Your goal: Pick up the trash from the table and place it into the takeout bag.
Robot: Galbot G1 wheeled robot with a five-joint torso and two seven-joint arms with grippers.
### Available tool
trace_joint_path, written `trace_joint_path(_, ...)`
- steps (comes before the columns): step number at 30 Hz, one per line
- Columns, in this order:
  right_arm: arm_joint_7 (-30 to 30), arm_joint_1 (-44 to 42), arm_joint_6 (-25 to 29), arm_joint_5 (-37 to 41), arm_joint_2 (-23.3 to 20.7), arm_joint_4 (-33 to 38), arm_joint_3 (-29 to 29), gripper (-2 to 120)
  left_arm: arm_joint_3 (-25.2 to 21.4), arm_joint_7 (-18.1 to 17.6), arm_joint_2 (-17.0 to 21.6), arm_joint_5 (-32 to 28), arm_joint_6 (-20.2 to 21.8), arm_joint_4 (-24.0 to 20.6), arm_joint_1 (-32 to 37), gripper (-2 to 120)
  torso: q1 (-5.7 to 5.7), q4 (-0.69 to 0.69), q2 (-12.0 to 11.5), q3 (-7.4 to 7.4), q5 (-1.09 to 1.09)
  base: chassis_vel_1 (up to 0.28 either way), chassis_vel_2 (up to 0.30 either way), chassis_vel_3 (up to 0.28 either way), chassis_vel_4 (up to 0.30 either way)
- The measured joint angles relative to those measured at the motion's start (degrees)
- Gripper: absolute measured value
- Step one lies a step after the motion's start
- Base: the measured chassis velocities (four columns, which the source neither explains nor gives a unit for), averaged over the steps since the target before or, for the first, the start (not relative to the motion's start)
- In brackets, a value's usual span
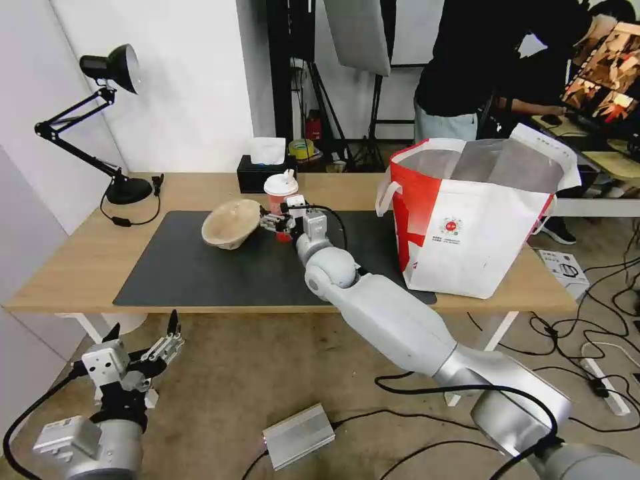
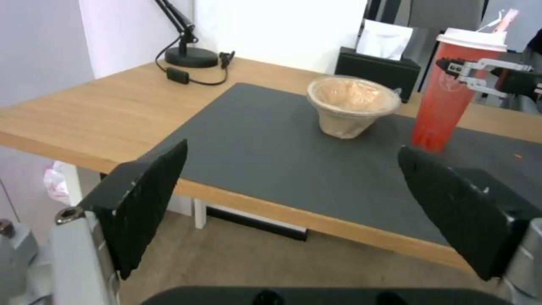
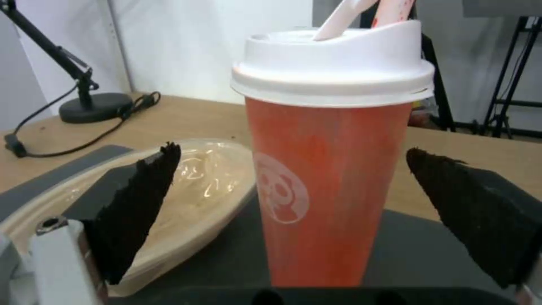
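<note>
Bench [image 1: 80, 267]: light wood top with a dark grey mat [image 1: 187, 273] across its middle. The mat serves as the work zone; both remaining trash items stand on it.

Takeout bag [image 1: 480, 247]: upright on the bench's right end, mouth wide open, foil lining exposed. Judged ready to take items dropped from above; nothing visible inside from this angle.

Right arm: extended from the lower right over the mat, wrist roughly level. Right end effector [image 1: 275, 223] is at mid-height of the red drink cup [image 1: 281, 193], fingers spread. In the right wrist view the two black pads [image 3: 135, 207] flank the cup [image 3: 330, 169] with clear gaps on both sides, no contact yet. The cup is centred between them, upright, white lid and straw on. Judgement: pre-grasp; a side approach keeps the lid up.

Paper-pulp bowl [image 1: 231, 223]: just beside the cup on its left, upright, rim close to the left finger. Risk of nudging it on closing.

Left end effector [image 1: 157, 350]: parked low, below the bench's front edge, fingers spread, holding nothing.
</note>
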Motion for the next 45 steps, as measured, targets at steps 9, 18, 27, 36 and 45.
trace_joint_path(9,-2.6,1.3,1.3,-1.2,3.1,-5.7,1.6,100,0.2,0.0,0.1,0.0,0.0,0.2,-0.1,100,0.00,0.00,0.0,0.00,0.00,0.000,0.000,0.000,0.000)
trace_joint_path(18,-3.7,2.0,2.0,-2.5,5.5,-9.2,3.3,100,0.5,0.0,0.3,0.0,0.0,0.4,-0.2,100,0.00,0.00,0.0,0.00,0.00,0.000,0.000,0.000,0.000)
trace_joint_path(27,-3.9,2.1,2.4,-3.2,5.9,-10.5,4.1,100,0.9,0.1,0.7,-0.1,0.0,0.4,-0.2,100,0.00,0.00,0.0,0.00,0.00,0.000,0.000,0.000,0.000)
trace_joint_path(36,-4.0,1.7,2.4,-3.5,5.9,-11.3,4.3,100,1.3,0.1,0.6,0.0,0.0,0.4,-0.2,100,0.00,-0.01,0.0,0.00,0.01,0.000,0.000,0.000,0.000)
trace_joint_path(45,-5.0,2.2,2.8,-3.9,6.4,-13.1,4.8,100,1.4,0.1,0.7,0.1,0.0,0.4,-0.1,100,0.00,0.00,0.0,0.00,0.01,0.000,0.000,0.000,0.000)
